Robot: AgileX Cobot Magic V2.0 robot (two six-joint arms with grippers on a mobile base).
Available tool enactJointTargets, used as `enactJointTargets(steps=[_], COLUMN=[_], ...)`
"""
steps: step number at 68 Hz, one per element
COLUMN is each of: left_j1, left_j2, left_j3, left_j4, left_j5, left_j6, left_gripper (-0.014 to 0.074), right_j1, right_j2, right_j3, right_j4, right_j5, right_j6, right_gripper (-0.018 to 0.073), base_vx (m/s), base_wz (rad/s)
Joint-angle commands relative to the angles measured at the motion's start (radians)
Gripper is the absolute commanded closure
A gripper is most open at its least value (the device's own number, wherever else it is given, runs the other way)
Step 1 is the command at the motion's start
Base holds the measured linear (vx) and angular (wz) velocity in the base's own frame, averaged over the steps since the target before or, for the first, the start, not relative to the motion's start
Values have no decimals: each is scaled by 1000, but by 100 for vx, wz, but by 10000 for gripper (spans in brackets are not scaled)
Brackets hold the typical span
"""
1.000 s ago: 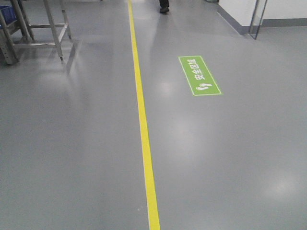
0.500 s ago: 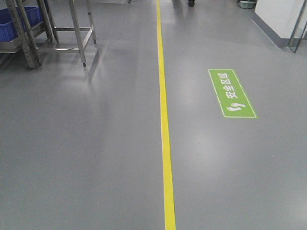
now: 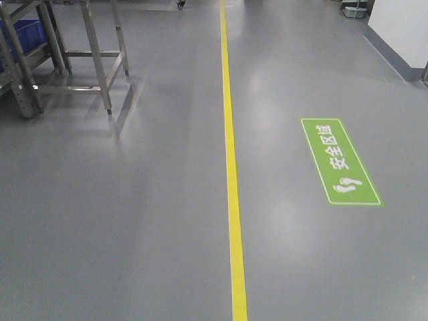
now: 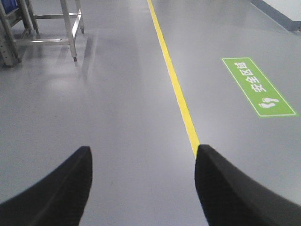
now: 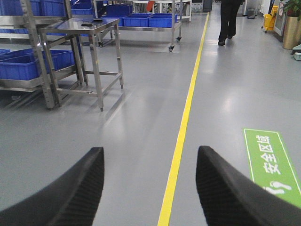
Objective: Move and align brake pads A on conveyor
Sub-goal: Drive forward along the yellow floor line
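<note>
**Front view.** Grey floor [image 3: 134,221] with a yellow line [image 3: 231,167] running away from me. A green floor sign [image 3: 340,162] bearing white characters and footprints lies to the line's right. A steel table [image 3: 93,53] stands at upper left.

**Left wrist view.** My left gripper [image 4: 143,153] hangs over the floor, its two black fingers [image 4: 56,193] wide apart and holding nothing. The yellow line passes behind the right-hand finger.

**Right wrist view.** My right gripper [image 5: 150,150] is likewise spread and empty. Beyond it are blue crates [image 5: 28,66] on racks and a person [image 5: 230,19] in dark clothes. A dark item on the table top, possibly a tool, is too small to identify.

The brake pads A and the conveyor lie outside all three views.
</note>
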Motion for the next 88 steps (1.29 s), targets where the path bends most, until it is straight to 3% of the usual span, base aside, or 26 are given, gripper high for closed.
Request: enactJointTargets(steps=[1,88], left_j1=[-4,-4], left_j2=[12,12], left_j3=[-26,-26], left_j4=[-7,-7], left_j5=[-75,-75], left_j6=[-2,-2], left_gripper=[136,136], right_j1=[0,0], right_j2=[12,12], right_j3=[-28,-28], right_j4=[-5,-5], right_j5=[-81,-80], right_j6=[-1,-1], right_gripper=[148,148], base_vx=[69,73], base_wz=[-3,-2])
